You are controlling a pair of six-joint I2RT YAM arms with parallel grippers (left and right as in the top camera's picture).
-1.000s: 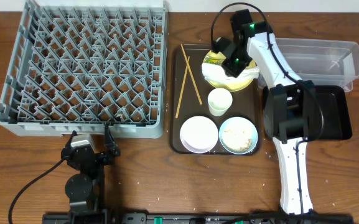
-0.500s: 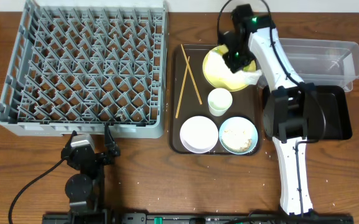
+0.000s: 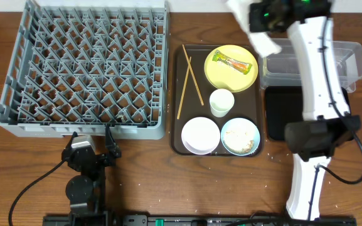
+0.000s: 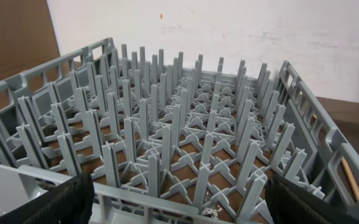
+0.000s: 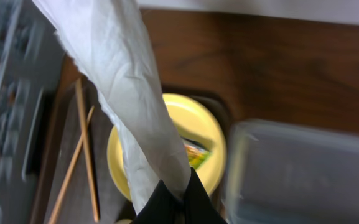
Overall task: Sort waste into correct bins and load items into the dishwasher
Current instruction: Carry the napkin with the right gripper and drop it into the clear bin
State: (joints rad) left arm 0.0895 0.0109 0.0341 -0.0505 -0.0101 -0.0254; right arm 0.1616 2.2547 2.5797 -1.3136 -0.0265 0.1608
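Right claw is clamped on the crumpled white napkin, held aloft between the yellow plate and the clear tub. Recommended: carry it fully over the bin and lower before release, so the trailing end clears the rim. Left claw stands open beside the dish rack. Undetermined: which bin takes paper. The claw tips are in view and the overhead view is blurred.

Overhead top-down, left wrist near rack, right above plate
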